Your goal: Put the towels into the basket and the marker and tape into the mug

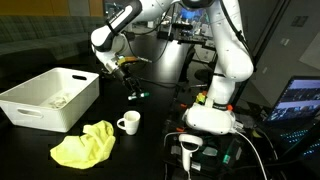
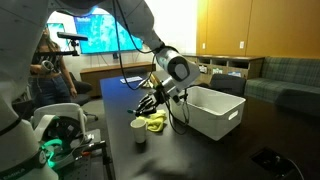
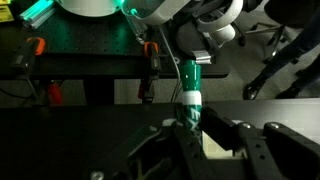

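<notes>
My gripper [image 1: 130,84] is shut on a green and white marker [image 3: 189,103] and holds it above the dark table. The marker also shows in an exterior view [image 1: 136,94], sticking out sideways from the jaws. The white mug [image 1: 128,122] stands on the table below and in front of the gripper. It also shows in an exterior view [image 2: 141,137]. A yellow towel [image 1: 85,146] lies crumpled next to the mug and also shows in an exterior view [image 2: 154,122]. The white basket [image 1: 45,102] stands beside them, with something pale inside. No tape is visible.
The robot's base [image 1: 212,112] stands at the table's end with cables around it. A monitor [image 1: 298,100] glows nearby. The basket [image 2: 216,112] takes up the table's side. A person [image 2: 45,65] stands in the background by a screen.
</notes>
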